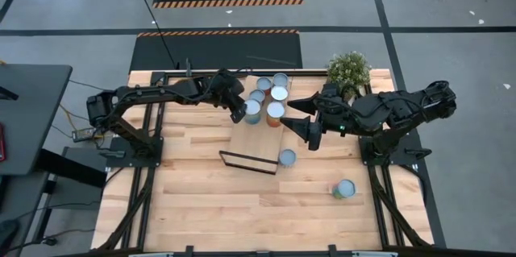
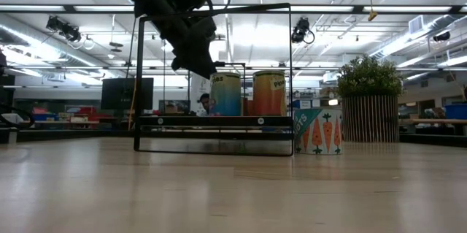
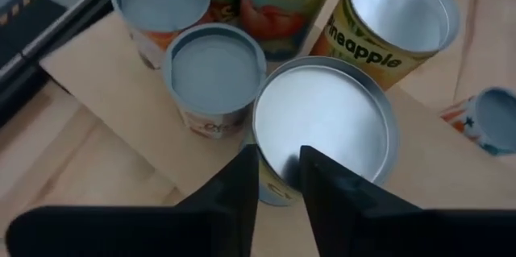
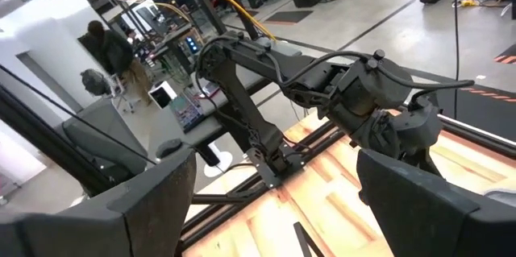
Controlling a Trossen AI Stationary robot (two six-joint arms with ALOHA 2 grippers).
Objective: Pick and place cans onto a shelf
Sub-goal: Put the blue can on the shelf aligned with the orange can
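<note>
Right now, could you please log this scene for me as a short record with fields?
left gripper: above the cans on the shelf, fingers nearly together, holding nothing
right gripper: beside the shelf, open, empty
cans on shelf: a cluster of about six
cans off shelf: one by the frame, one farther out on the table
plant: table's far edge

Both arms are matte black, built of chunky rounded joint housings linked by slimmer tubes. Black cables loop along the left arm (image 4: 322, 88) and into its wrist. The right arm (image 1: 387, 110) shows a small green light near its wrist. Each ends in two flat, dark, tapered fingers (image 3: 234, 201).
</note>
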